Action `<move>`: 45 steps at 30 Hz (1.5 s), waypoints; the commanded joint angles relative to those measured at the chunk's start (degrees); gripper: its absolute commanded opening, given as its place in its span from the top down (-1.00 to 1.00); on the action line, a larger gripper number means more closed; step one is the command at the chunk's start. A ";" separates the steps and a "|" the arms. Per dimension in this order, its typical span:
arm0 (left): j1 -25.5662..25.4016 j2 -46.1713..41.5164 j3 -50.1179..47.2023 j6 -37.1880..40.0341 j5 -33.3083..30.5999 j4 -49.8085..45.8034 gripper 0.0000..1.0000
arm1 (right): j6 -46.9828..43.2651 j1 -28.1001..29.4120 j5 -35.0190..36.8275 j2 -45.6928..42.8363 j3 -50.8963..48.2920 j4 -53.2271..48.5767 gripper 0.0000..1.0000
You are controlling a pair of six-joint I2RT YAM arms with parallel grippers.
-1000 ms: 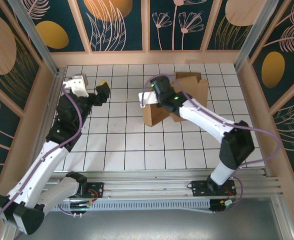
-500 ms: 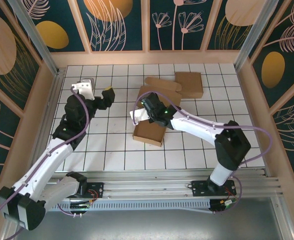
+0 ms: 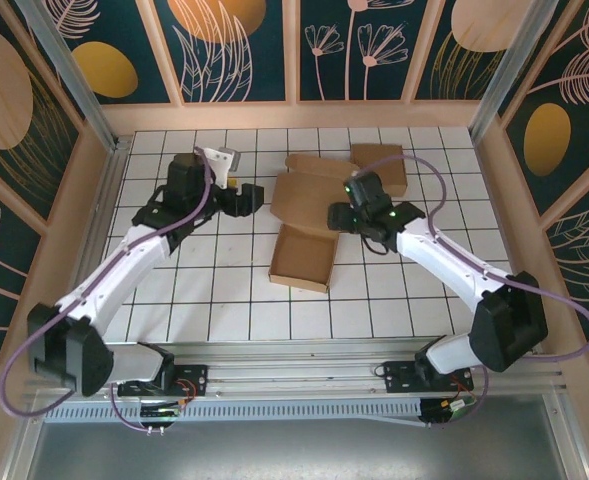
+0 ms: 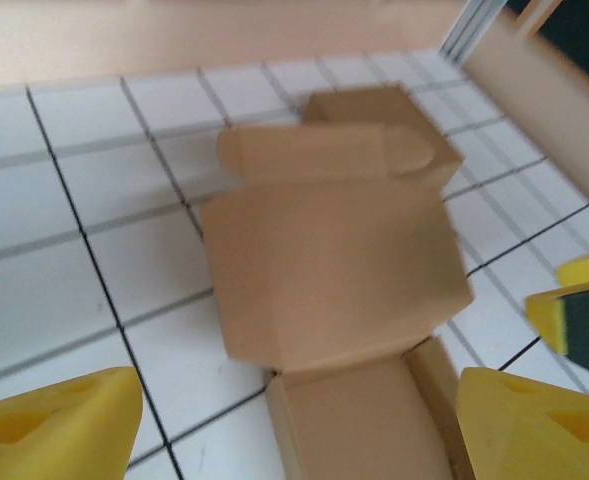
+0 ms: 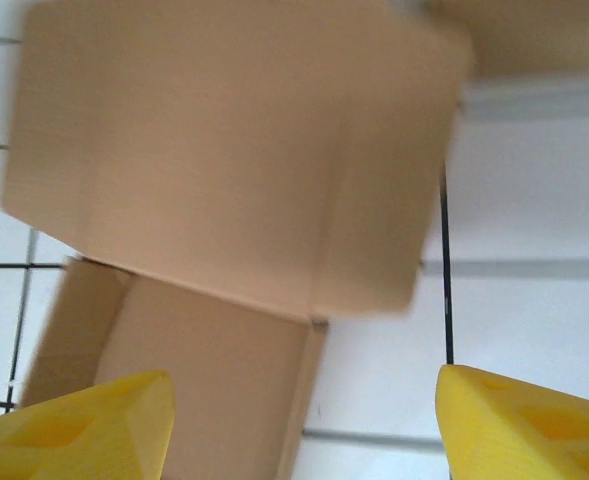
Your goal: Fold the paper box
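Paper box (image 3: 304,228) lies unfolded; left gripper (image 3: 250,198) just beside its left edge, right gripper (image 3: 337,217) at its right, both spread, empty.

Opened box mid-tabletop, one tool on each side.
The paper box (image 3: 304,225) lies flat on the tabletop (image 3: 224,300), its tray (image 3: 302,260) nearest the arms and its lid (image 3: 309,203) behind it. The left tool (image 3: 260,197) sits just left of the lid, and the right tool (image 3: 336,218) just right. A separate cardboard piece (image 3: 381,168) lies behind, to the right.
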 commanded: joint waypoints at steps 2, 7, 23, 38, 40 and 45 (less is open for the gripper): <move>-0.06 7.97 2.96 -2.63 -2.46 -7.94 -0.59 | 12.42 -0.91 -12.48 2.60 -3.24 3.52 -0.45; 0.08 18.79 10.45 -4.70 -5.04 -8.32 -0.48 | 12.92 -0.91 -13.53 8.41 -8.16 15.40 -0.32; 8.77 33.73 24.08 -1.43 5.33 -9.75 -0.62 | -6.61 -0.90 -6.35 24.74 1.53 28.68 0.54; 11.09 32.90 21.43 -10.01 10.44 -6.69 -0.51 | -21.81 -19.70 -38.79 27.79 24.48 16.97 -0.41; 11.14 32.75 19.76 -11.51 8.93 -5.95 -0.45 | -25.38 -20.23 -41.60 33.91 33.46 10.60 -0.41; 11.06 34.24 17.33 -13.78 11.66 -2.17 -0.33 | -29.36 -20.16 -46.94 46.59 50.43 -0.26 -0.36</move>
